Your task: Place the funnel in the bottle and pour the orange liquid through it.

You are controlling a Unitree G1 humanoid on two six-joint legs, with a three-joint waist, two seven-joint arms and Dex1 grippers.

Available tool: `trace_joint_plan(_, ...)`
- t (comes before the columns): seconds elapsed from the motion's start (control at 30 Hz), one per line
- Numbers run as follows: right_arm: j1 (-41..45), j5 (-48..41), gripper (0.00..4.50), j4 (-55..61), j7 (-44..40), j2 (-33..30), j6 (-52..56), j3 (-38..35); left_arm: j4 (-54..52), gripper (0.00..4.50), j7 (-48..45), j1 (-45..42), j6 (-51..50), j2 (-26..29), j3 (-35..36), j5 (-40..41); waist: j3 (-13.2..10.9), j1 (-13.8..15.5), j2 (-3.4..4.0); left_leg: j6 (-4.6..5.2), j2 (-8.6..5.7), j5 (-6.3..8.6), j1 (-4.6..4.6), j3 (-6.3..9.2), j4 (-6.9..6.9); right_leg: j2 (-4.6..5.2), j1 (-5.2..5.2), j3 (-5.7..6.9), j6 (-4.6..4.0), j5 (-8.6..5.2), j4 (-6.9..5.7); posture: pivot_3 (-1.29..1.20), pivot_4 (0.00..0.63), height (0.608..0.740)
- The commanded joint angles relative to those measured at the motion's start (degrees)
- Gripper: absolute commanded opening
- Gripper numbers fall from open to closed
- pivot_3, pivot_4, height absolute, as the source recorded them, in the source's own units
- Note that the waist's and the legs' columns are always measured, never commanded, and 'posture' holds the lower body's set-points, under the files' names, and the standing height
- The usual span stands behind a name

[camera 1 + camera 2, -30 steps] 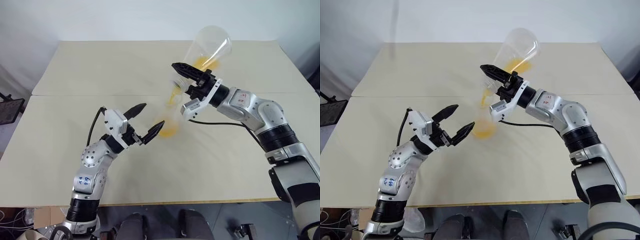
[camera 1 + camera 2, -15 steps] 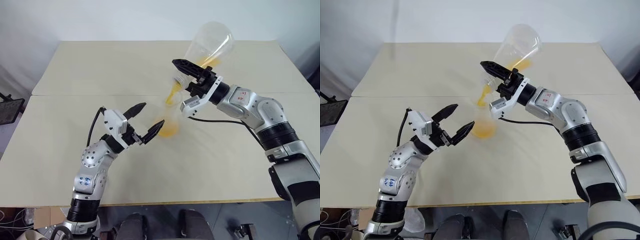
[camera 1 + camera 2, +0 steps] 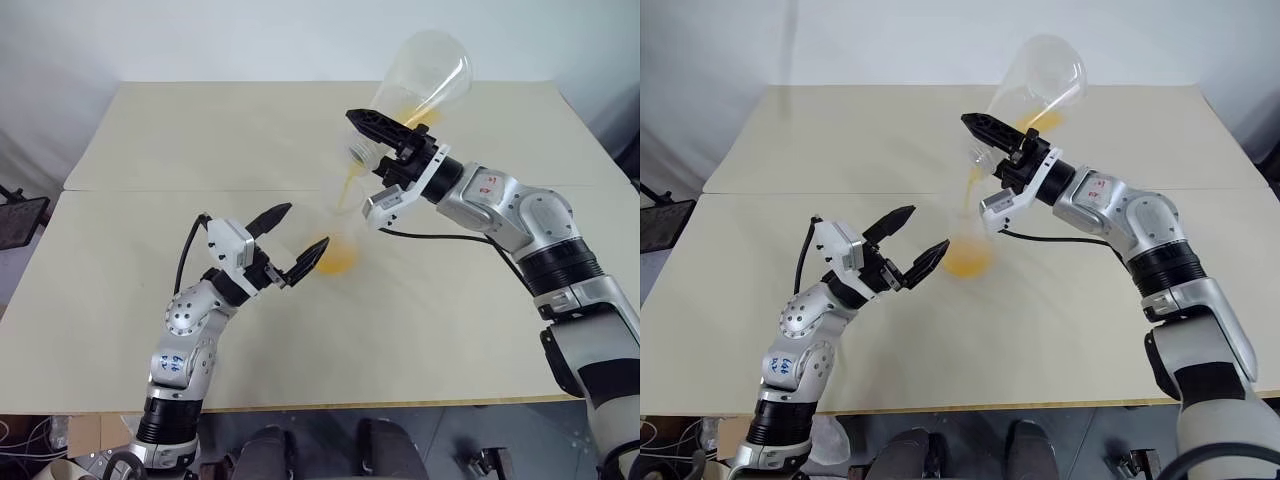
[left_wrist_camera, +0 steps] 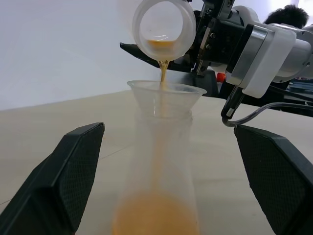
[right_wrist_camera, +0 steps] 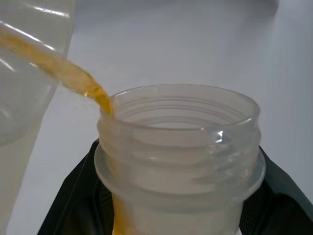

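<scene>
the orange liquid (image 4: pixel 163 73) falls in a thin stream from the mouth of a tilted clear flask (image 3: pixel 420 85) straight down into the funnel (image 4: pixel 166 95), which sits upright in the neck of the bottle (image 4: pixel 159 181); more of it has pooled in the bottle's base. the relation that matters is that the flask's mouth stands at twelve o'clock above the funnel's rim, apart from it, with the flask's long axis slanting up toward one o'clock on the table (image 3: pixel 150 140) and the bottle's axis upright. the right gripper (image 3: pixel 385 140) is clamped on the flask's threaded neck and is the arm doing the pour. the left gripper (image 3: pixel 290 240) stands at about nine o'clock from the bottle, jaws spread wide to either side of it, gripping nothing as far as can be seen. count: one funnel, one bottle, one pouring flask, two grippers.
</scene>
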State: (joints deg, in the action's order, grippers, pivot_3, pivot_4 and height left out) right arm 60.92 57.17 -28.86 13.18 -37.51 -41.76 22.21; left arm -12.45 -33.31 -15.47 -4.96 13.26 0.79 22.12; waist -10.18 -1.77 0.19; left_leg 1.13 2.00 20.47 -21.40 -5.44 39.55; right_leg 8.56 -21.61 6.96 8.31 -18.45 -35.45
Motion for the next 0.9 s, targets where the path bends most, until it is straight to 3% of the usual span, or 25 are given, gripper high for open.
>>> trace_joint_plan(0.03,1.5,-0.6,2.53,1.4,1.3,-1.0,-0.4,-0.6,-0.4,4.5,0.2,-0.6,1.2,-0.5,-0.5,-0.3,0.0,0.0,0.0,0.0,0.0,0.0,0.0,0.0,0.0,0.0,0.0,0.0,0.0,0.0,0.0,0.0,0.15,0.74)
trace_joint_plan(0.9,1.2,1.3,2.53,2.3,2.3,-1.1,-0.5,-0.3,0.8,4.5,-0.3,-1.5,1.6,-0.8,-0.7,-0.1,0.0,0.0,0.0,0.0,0.0,0.0,0.0,0.0,0.0,0.0,0.0,0.0,0.0,0.0,0.0,0.0,0.15,0.74)
